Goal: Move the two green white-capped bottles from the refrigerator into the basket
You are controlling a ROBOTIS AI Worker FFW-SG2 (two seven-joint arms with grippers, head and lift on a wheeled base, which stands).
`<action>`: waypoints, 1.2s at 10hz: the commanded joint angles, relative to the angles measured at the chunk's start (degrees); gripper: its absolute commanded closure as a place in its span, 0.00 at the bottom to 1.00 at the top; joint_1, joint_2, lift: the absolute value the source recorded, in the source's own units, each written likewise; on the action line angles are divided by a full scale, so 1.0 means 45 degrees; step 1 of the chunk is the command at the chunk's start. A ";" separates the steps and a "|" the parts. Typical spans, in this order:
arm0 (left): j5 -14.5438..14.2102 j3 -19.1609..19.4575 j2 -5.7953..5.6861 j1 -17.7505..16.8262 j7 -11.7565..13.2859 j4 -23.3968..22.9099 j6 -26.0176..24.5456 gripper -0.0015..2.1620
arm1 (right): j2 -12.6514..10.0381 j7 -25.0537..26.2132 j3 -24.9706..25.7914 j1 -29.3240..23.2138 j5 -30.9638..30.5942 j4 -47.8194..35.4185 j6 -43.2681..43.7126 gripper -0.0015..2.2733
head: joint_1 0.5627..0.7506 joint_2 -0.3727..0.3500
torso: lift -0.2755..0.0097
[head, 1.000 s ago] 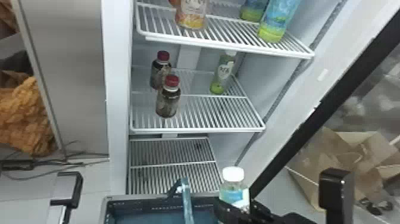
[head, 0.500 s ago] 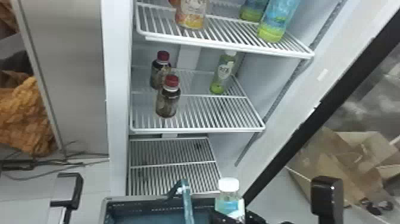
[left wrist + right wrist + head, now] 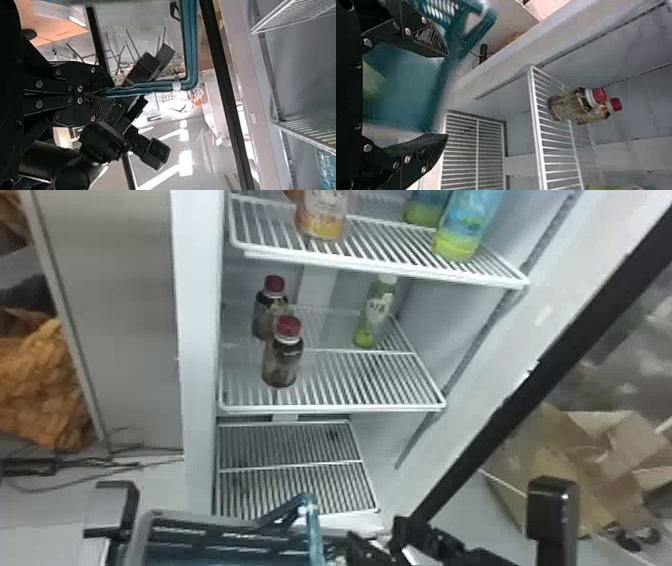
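Runs in white stripes over the shelf [image 3: 330,408], with deep red on the caps [image 3: 288,325] of its brown bottles [image 3: 280,365] and a white label on its green bottle [image 3: 366,336]. Above the shelf, shades from blue to lime on the blue bottle [image 3: 456,246] and to yellow-orange on the orange bottle [image 3: 321,227]. Turns teal on the basket [image 3: 200,530] below the shelf, black on the door edge [image 3: 480,446] and tan on the cardboard [image 3: 617,460] to its right.

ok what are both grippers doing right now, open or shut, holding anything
Left gripper: closed on the teal basket handle.
Right gripper: open, fingers wide apart, gripping nothing.
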State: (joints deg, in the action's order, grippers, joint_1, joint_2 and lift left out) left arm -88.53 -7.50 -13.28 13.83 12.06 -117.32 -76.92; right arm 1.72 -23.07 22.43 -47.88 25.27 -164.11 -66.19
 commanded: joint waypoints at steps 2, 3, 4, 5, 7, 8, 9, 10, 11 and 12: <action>-0.0004 0.0041 0.0001 0.0051 -0.0005 -0.0007 0.0001 0.53 | -0.0090 -0.0069 0.0220 0.0266 -0.0233 0.0173 0.0866 0.15 | 0.70 0.03 | 0.04; -0.0004 0.0041 0.0001 0.0082 -0.0005 -0.0007 0.0001 0.53 | -0.0149 -0.0069 0.0322 0.0454 -0.0385 0.0298 0.1241 0.15 | 0.70 0.03 | 0.04; -0.0004 0.0041 0.0020 0.0082 0.0015 -0.0007 0.0001 0.53 | -0.0168 -0.0069 0.0373 0.0610 -0.0486 0.0455 0.1585 0.15 | 0.70 0.03 | 0.04; -0.0004 0.0041 0.0020 0.0082 0.0015 0.0024 0.0001 0.53 | -0.0188 -0.0069 0.0398 0.0766 -0.0715 0.0580 0.2053 0.15 | 0.70 0.03 | 0.04; -0.0030 0.0016 0.0020 0.0051 0.0015 -0.0007 0.0001 0.53 | -0.0207 -0.0069 0.0449 0.1141 -0.0842 0.1392 0.3460 0.15 | 0.70 0.03 | 0.04; -0.0030 0.0016 0.0020 0.0020 -0.0005 -0.0007 0.0001 0.53 | -0.0207 -0.0303 0.0551 0.1454 -0.0715 0.2267 0.4366 0.15 | 0.70 0.03 | 0.04; -0.0030 0.0016 0.0020 0.0020 -0.0005 -0.0007 0.0001 0.53 | -0.0246 -0.0303 0.0525 0.1547 -0.0842 0.2673 0.5303 0.15 | 0.70 0.03 | 0.04; -0.0030 0.0041 0.0020 0.0020 -0.0005 -0.0007 0.0001 0.53 | -0.0285 -0.0303 0.0576 0.1797 -0.0791 0.3361 0.5928 0.15 | 0.70 0.03 | 0.04; -0.0030 0.0041 0.0020 0.0020 -0.0005 -0.0007 0.0001 0.53 | -0.0285 -0.0323 0.0576 0.2141 -0.0740 0.4017 0.6741 0.15 | 0.70 0.03 | 0.04; -0.0030 0.0041 0.0020 0.0020 -0.0005 -0.0007 0.0001 0.53 | -0.0285 -0.0323 0.0576 0.2454 -0.0867 0.4548 0.7397 0.15 | 0.70 0.03 | 0.04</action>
State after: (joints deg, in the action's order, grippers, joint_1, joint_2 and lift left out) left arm -88.67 -7.32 -13.18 13.92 12.04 -117.33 -76.92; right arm 0.44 -24.52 25.02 -37.81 21.67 -145.35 -34.94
